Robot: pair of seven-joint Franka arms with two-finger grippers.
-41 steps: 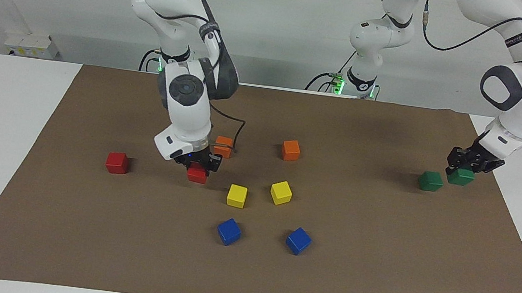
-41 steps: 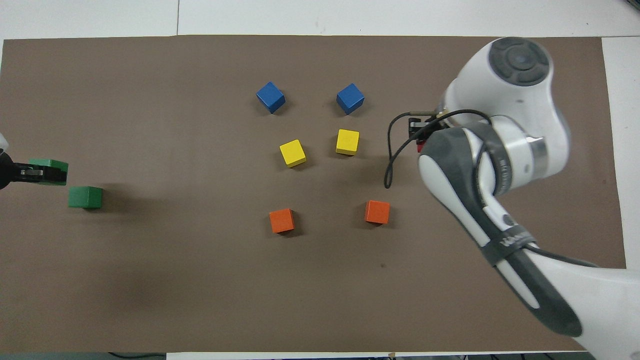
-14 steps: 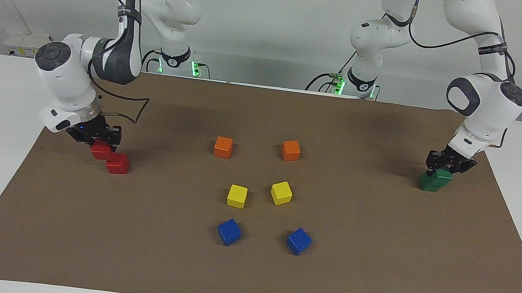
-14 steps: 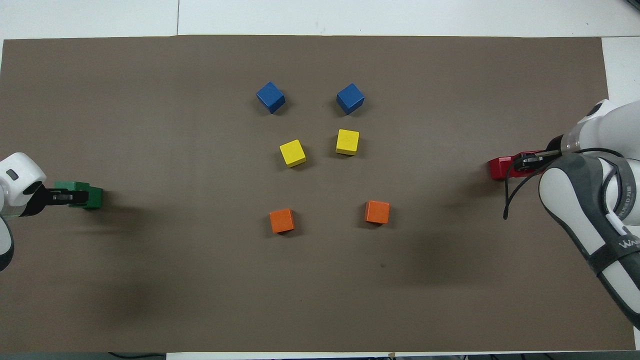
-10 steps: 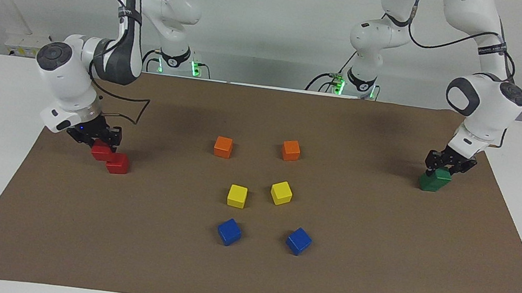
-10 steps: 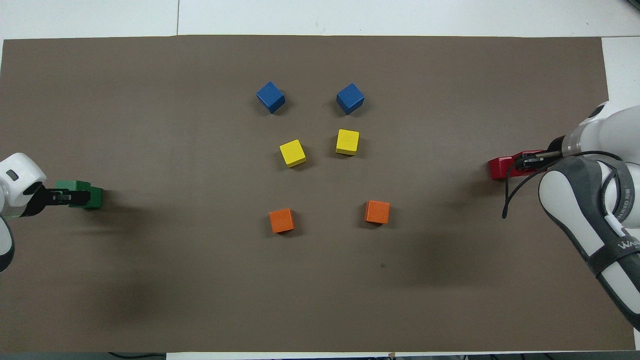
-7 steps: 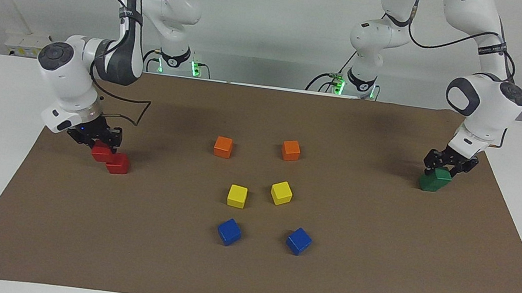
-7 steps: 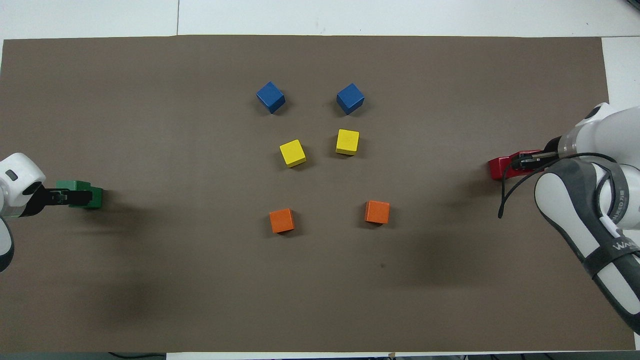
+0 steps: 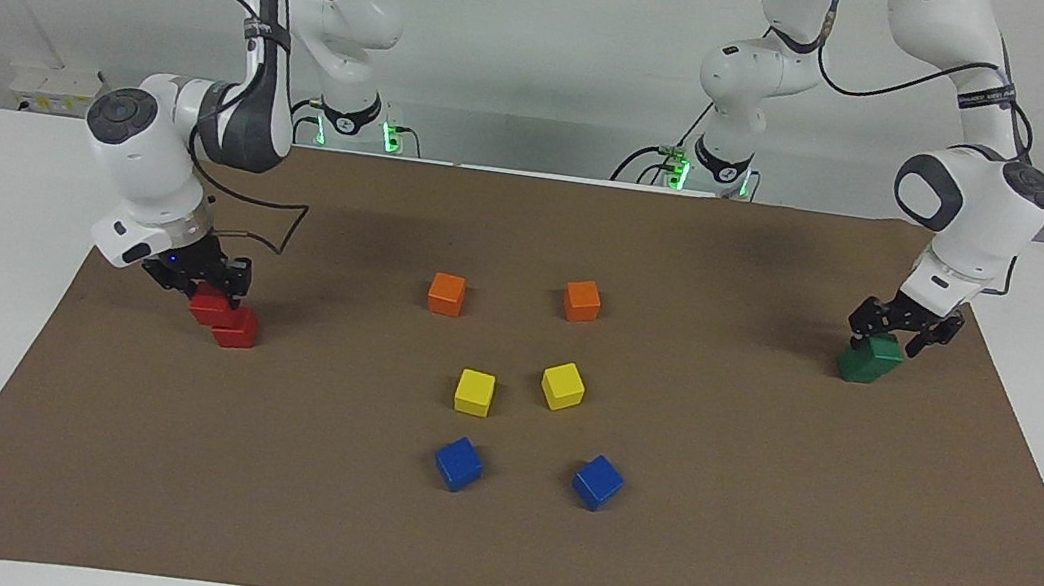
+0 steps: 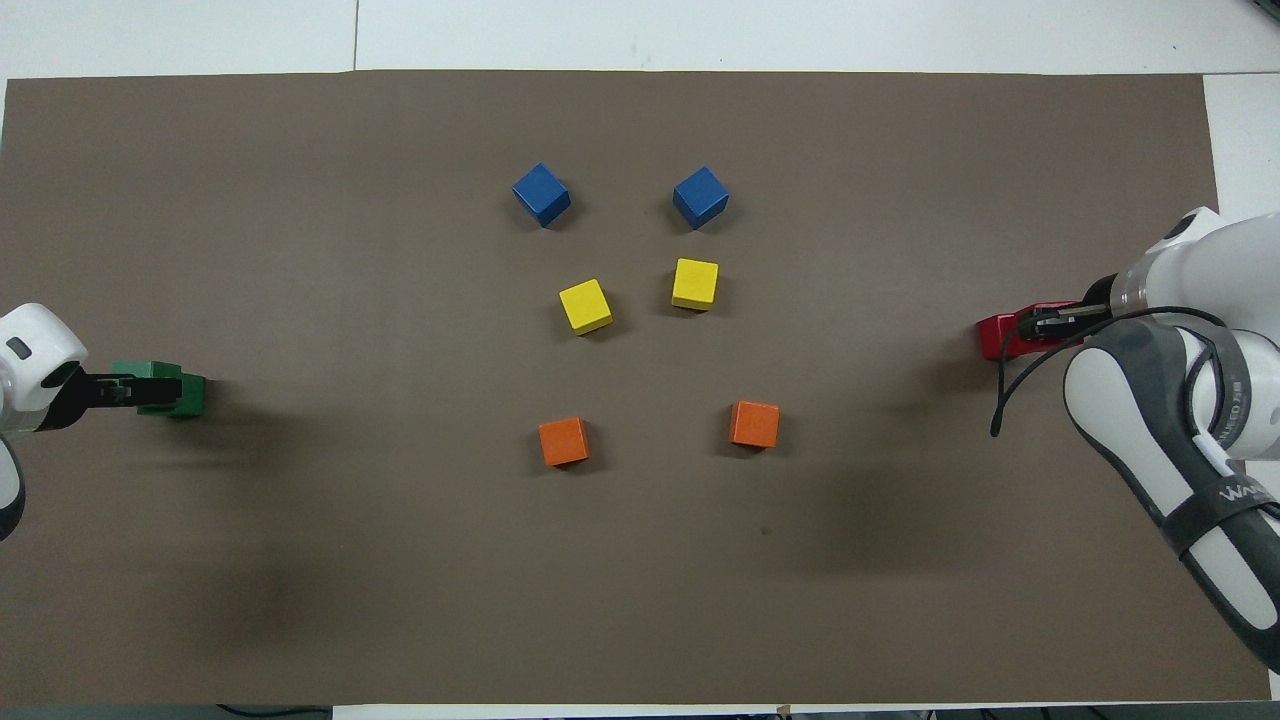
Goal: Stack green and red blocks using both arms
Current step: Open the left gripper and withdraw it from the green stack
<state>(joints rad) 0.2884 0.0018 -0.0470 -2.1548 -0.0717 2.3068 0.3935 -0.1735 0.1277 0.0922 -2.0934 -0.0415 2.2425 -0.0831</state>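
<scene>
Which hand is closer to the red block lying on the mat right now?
Right. The right hand is just above the lower red block, holding the other red block against it. The left hand is at the green blocks, toward the left arm's end.

Since the earliest pictures the right gripper has carried its red block across to the second red block, while the left gripper has brought its green block onto the other green block.
</scene>
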